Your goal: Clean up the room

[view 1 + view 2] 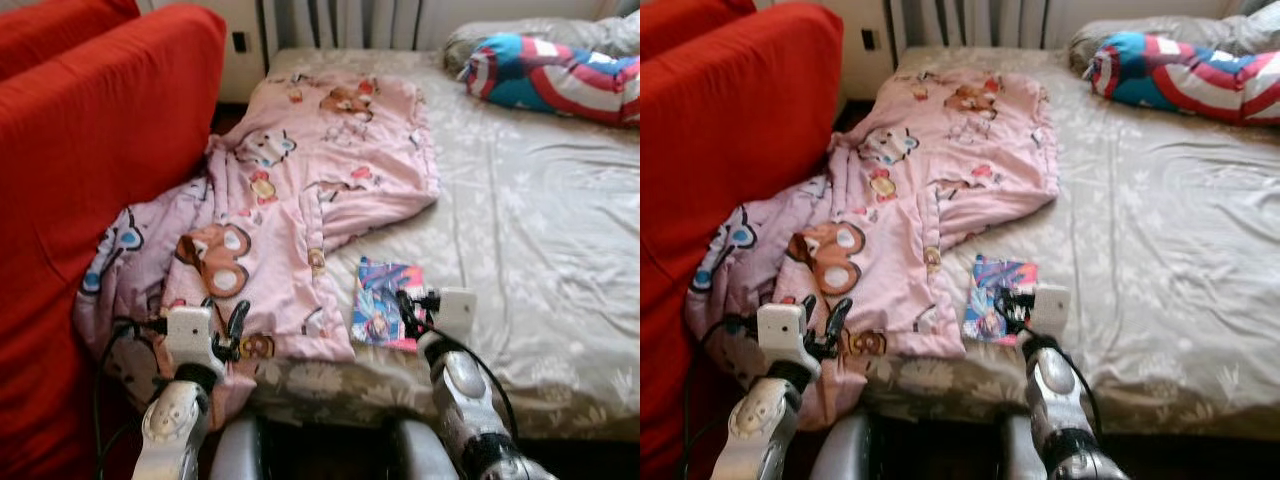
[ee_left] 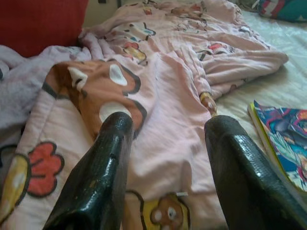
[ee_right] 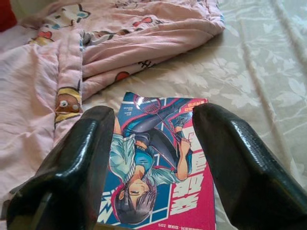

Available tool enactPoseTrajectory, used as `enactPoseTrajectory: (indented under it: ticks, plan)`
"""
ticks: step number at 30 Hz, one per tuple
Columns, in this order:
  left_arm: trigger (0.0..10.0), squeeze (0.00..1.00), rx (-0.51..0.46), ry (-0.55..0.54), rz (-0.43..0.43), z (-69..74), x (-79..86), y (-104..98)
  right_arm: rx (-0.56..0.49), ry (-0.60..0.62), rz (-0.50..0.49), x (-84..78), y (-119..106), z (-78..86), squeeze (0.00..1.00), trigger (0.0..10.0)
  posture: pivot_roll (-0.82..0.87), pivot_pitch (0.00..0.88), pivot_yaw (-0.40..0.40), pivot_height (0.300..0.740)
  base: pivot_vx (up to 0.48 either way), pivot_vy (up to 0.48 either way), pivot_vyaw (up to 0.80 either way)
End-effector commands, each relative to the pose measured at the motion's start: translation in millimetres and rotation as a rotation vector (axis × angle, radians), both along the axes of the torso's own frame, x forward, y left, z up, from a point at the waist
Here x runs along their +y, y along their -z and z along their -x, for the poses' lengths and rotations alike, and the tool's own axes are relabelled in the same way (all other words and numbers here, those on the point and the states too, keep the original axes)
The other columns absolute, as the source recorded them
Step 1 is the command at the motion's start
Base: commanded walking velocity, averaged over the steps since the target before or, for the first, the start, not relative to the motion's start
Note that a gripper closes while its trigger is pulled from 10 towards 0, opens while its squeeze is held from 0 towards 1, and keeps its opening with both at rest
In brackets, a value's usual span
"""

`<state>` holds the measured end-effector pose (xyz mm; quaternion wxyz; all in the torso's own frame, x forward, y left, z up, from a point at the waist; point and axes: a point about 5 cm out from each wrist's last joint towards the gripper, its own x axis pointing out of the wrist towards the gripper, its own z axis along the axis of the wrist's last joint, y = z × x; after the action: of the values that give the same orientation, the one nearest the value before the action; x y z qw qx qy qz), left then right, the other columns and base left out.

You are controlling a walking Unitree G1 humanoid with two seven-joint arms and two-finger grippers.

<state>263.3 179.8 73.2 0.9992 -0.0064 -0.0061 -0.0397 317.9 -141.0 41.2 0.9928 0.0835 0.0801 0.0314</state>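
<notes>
The right gripper (image 3: 153, 158) hung with fingers spread over the comic book (image 1: 385, 302) lying near the bed's (image 1: 540, 240) edge, evidently lining up a grasp. The left gripper (image 2: 168, 172), likewise open, hovered above the rumpled pink cartoon blanket (image 1: 300, 190).

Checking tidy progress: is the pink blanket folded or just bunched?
Bunched. The pink blanket lies rumpled across the bed, one end spilling over the edge beside the red couch.
</notes>
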Motion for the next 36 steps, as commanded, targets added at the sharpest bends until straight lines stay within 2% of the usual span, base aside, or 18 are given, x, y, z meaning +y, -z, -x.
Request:
enactPoseTrajectory:
  ticks: [1, 4, 7, 12, 18, 22, 24, 30, 36]
  plan:
    - [10.0, 0.0, -0.002, 0.011, -0.011, 2.1, 1.3, -2, 0.03, -0.005, -0.007, 2.4, 2, -0.9, 0.0, 10.0, -0.04, 0.16, 0.018, 0.602, 0.0, 0.0, 0.0]
    - [10.0, 0.0, -0.002, 0.012, -0.016, 2.0, 2.8, -3, 0.038, 0.005, -0.01, 2.5, 1, -3.8, 0.0, 10.0, -0.04, 0.167, 0.024, 0.602, 0.0, 0.0, 0.0]
    - [10.0, 0.0, -0.005, 0.028, -0.032, 2.9, 1.4, -5, 0.079, 0.08, -0.061, -5.1, 3, -5.6, 0.0, 10.0, -0.03, 0.174, 0.03, 0.602, 0.0, 0.0, 0.0]
    - [10.0, 0.0, -0.003, 0.036, -0.045, 5.9, 2.2, -6, 0.142, 0.132, -0.095, -14.6, 9, -4.8, 0.0, 10.0, -0.01, 0.192, 0.037, 0.602, 0.0, 0.0, 0.0]
    - [10.0, 0.0, 0.002, 0.035, -0.056, 9.3, 6.2, -7, 0.168, 0.171, -0.094, -21.5, 10, -6.5, 0.0, 10.0, 0.01, 0.213, 0.045, 0.602, 0.0, 0.0, 0.0]
    - [10.0, 0.0, 0.003, 0.034, -0.056, 9.9, 7.0, -8, 0.157, 0.14, -0.023, -18.3, 6, -10.2, 0.0, 10.0, 0.01, 0.222, 0.048, 0.602, 0.0, 0.0, 0.0]
    - [10.0, 0.0, 0.007, 0.034, -0.055, 10.4, 5.8, -9, 0.134, 0.132, -0.045, -16.6, 4, -10.3, 0.0, 10.0, 0.01, 0.223, 0.047, 0.582, 0.0, 0.0, 0.0]
    - [10.0, 0.0, 0.011, 0.035, -0.053, 11.4, 4.3, -8, 0.151, 0.115, -0.033, -15.1, 12, -4.1, 0.0, 10.0, 0.01, 0.228, 0.045, 0.552, 0.0, 0.0, 0.0]
    - [10.0, 0.0, 0.017, 0.034, -0.054, 13.6, 4.2, -8, 0.146, 0.116, -0.048, -11.9, 14, -1.0, 0.0, 10.0, 0.01, 0.238, 0.046, 0.552, 0.0, 0.0, 0.0]
